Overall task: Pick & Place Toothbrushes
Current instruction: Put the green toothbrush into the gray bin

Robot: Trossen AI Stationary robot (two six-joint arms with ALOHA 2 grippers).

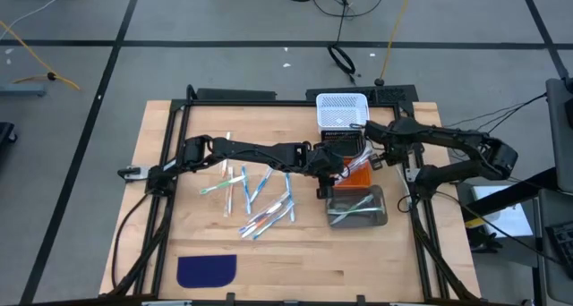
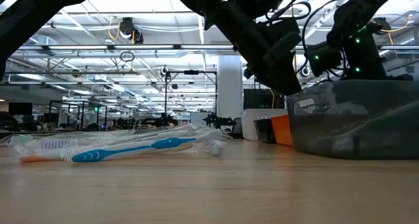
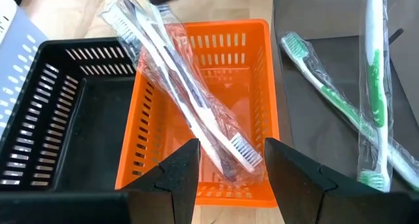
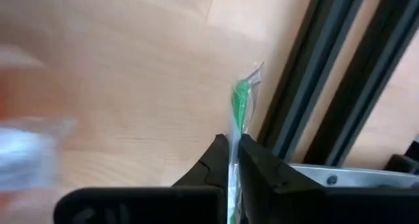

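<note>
Your wrapped green toothbrush [image 4: 239, 99] is pinched in the right gripper [image 4: 234, 152], whose jaws are closed tight on its wrapper, above the table [image 1: 376, 261] beside the black frame rail [image 4: 308, 73]. Two other wrapped toothbrushes lie slanted in the orange basket [image 3: 258, 86], just ahead of your left gripper [image 3: 229, 178], jaws apart and holding nothing. Two green ones [image 3: 340, 99] lie in the grey bin [image 1: 380, 218]. More toothbrushes [image 1: 260, 203] lie scattered mid-table.

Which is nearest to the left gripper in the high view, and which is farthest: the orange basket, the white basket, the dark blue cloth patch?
From the left gripper:
1. Orange basket, just beside it, toward the right arm.
2. White basket, farther, at the table's back edge.
3. Dark blue cloth patch, farthest, near the front left corner.
</note>
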